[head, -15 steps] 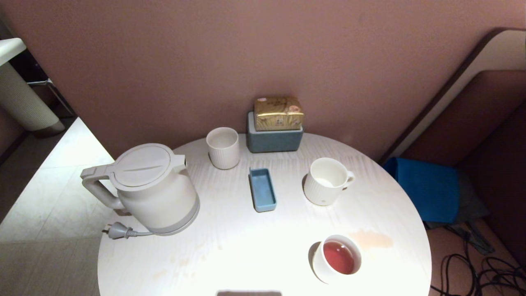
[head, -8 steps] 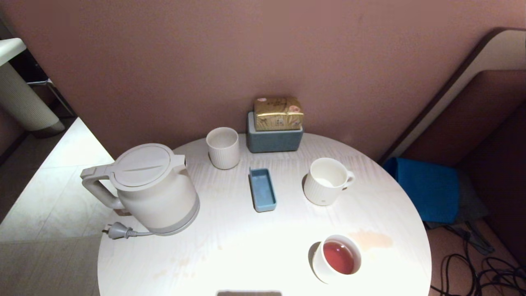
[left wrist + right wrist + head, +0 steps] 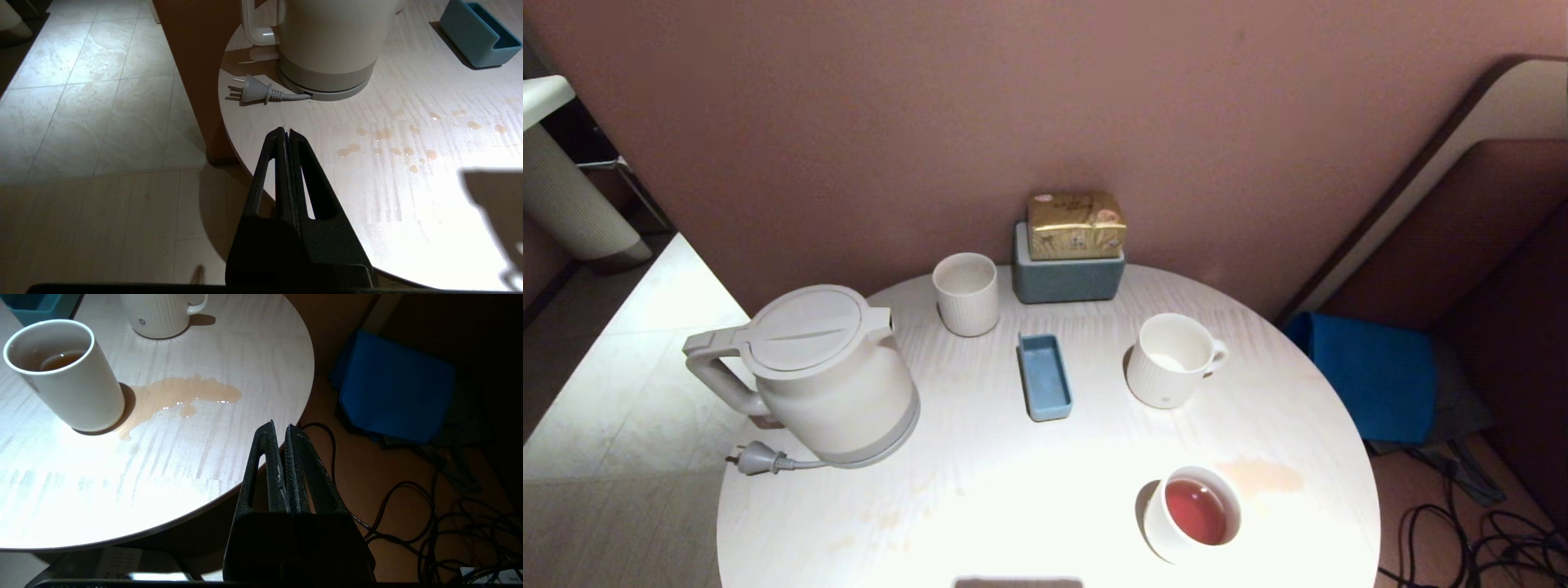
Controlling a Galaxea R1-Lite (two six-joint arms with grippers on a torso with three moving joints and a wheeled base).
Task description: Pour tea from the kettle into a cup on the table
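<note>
Tea in smooth cup, kettle (image 3: 829,376) upright at table (image 3: 980,490) left edge, ribbed cup (image 3: 1172,359) empty.
Left gripper (image 3: 286,132) and right gripper (image 3: 279,428) pinched closed, holding nothing, near table rim.

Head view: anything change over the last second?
Nothing visibly changed. The kettle stands lid shut at the table's left edge, its plug loose beside it. The ribbed mug shows no tea, and the smooth cup near the front holds red tea beside a spill. The left gripper and right gripper are shut, off the table's near edge.
</note>
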